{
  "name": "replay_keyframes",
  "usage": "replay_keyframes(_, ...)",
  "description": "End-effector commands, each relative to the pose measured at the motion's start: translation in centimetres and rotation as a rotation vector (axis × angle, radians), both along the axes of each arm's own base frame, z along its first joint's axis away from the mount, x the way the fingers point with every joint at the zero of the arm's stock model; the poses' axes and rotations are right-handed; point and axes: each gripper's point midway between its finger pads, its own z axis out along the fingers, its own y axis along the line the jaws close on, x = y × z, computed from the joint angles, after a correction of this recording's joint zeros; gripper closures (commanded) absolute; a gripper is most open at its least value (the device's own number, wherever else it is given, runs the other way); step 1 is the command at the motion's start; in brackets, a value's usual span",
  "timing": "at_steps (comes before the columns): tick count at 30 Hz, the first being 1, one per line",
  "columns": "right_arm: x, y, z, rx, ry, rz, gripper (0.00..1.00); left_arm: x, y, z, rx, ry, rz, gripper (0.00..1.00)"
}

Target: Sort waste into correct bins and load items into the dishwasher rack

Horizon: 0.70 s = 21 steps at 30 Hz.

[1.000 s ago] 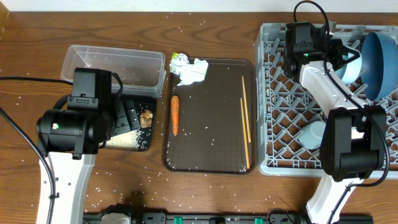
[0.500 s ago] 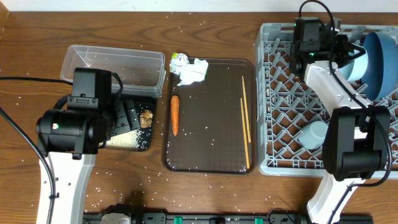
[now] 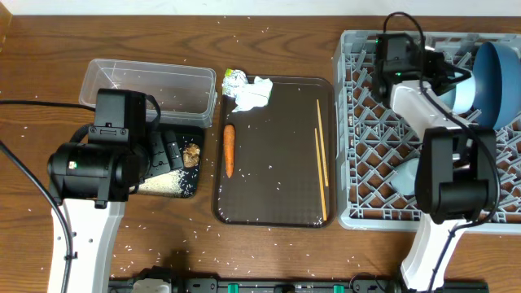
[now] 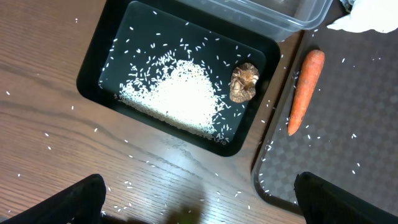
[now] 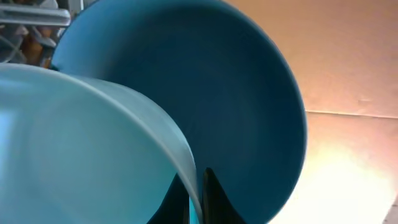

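Observation:
My right gripper (image 5: 198, 186) is shut on the rim of the light blue cup (image 5: 81, 143), held over the far right of the dishwasher rack (image 3: 366, 146) against the dark blue bowl (image 3: 498, 81) standing there. A white bowl (image 3: 409, 175) sits in the rack. My left gripper (image 4: 199, 205) is open and empty above the table by the black tray (image 4: 93, 68), which holds rice (image 4: 174, 99) and a brown scrap (image 4: 244, 82). The carrot (image 3: 229, 150), white paper (image 3: 254, 92), green-yellow wrapper (image 3: 234, 79) and chopsticks (image 3: 321, 155) lie on the brown serving tray (image 3: 277, 195). The pink-lined bowl is out of view.
The clear tub (image 3: 151, 81) stands behind the black tray, apparently holding nothing. Rice grains are scattered over the wooden table and the serving tray. My left arm's body (image 3: 106, 155) covers the left part of the black tray from above.
My right gripper has shifted slightly over the rack's far side with the cup in it. The left arm has not moved.

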Motion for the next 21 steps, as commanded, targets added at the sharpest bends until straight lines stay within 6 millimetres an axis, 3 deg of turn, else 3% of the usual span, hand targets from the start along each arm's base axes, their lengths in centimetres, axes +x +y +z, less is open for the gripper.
replay_keyframes(1,0.3,0.8,-0.6,-0.003,0.014,0.016,0.89,0.0,0.4,0.0,0.022,0.005,0.002,0.02)
replay_keyframes(4,1.0,2.4,-0.2,0.002,-0.027,0.050,0.36,0.0,0.4,0.0,0.022,0.005,0.002,0.02)
replay_keyframes(5,1.2,3.1,-0.2,0.008,-0.034,0.070,0.25,0.0,0.4,0.0,0.022,0.004,0.002,0.02)
replay_keyframes(8,2.0,5.5,-0.6,0.033,-0.032,0.141,0.10,0.0,0.4,0.0,0.022,0.005,0.002,0.02)
replay_keyframes(11,2.7,8.1,-1.0,0.061,-0.026,0.216,0.01,0.0,0.4,0.0,0.022,0.005,0.002,0.02)
replay_keyframes(16,4.0,12.4,-1.9,0.135,-0.021,0.359,0.01,0.0,0.4,0.0,0.022,0.005,0.002,0.02)
replay_keyframes(21,4.7,16.6,-1.4,0.166,-0.082,0.456,0.01,0.0,0.4,0.0,0.022,0.004,0.002,0.02)
